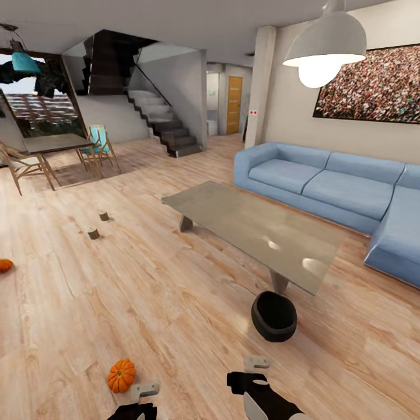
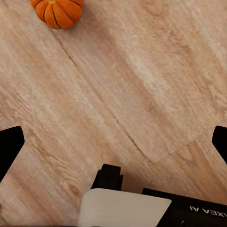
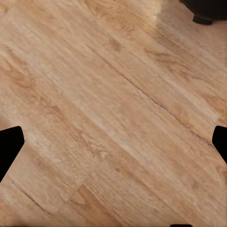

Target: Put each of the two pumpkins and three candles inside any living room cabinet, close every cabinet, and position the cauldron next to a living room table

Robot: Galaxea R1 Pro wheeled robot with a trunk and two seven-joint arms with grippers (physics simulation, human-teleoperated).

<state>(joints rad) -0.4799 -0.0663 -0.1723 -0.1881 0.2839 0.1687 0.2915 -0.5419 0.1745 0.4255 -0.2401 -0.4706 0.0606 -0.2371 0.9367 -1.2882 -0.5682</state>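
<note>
**Spotter:** What have you got in front of you?

**Me:** I'm on the plank floor [image 1: 175,303] of the living room. One pumpkin [image 1: 121,375] sits just ahead of my left gripper [image 1: 142,396], a second pumpkin [image 1: 5,265] is at the far left edge of the head view, well apart from the first. Two candles [image 1: 93,234] stand on the floor further out, towards the dining table [image 1: 49,143]. The cauldron [image 1: 273,315] is on the floor just beside the near corner of the coffee table [image 1: 256,230], close to its leg.

**Spotter:** Grippers?

**Me:** Both spread wide with nothing in them. In the left wrist view I see the dark fingertips [image 2: 9,146] at either side, bare boards between, the pumpkin beyond them. My right gripper [image 1: 254,373] is the same, over bare floor, a dark edge of the cauldron in one corner of its view.

**Spotter:** What worries you?

**Me:** The pumpkin is round and ribbed. If I come down off-centre, I reckon one finger nudges it and it rolls away across the boards. It's also low, so reaching down risks driving the fingertips into the floor. And my right arm is near the cauldron, so a careless swing could shove it off its spot by the table. I can't see a cabinet from here, nor a third candle
</note>
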